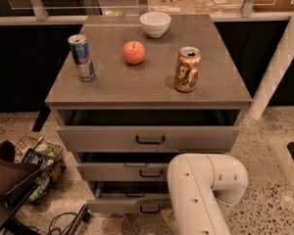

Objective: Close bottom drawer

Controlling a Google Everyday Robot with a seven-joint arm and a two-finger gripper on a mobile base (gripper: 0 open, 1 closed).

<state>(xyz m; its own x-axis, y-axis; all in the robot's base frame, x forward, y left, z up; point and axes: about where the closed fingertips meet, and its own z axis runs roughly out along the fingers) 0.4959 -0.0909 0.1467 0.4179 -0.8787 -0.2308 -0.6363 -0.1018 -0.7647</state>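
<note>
Drawers on the grey cabinet (147, 89) all stand partly pulled out. The bottom drawer (122, 203) is the lowest, its grey front forward of the cabinet body, a strip of tray interior showing behind it. Its right end is hidden by the robot's white arm (206, 190), which fills the lower right. The gripper is out of sight behind that arm (open or closed, I cannot tell). On the cabinet top, a blue energy-drink can (82, 58) stands near the left edge, an apple (134, 52) near the middle, a white bowl (155, 24) at the back edge and a gold can (187, 69) toward the right.
</note>
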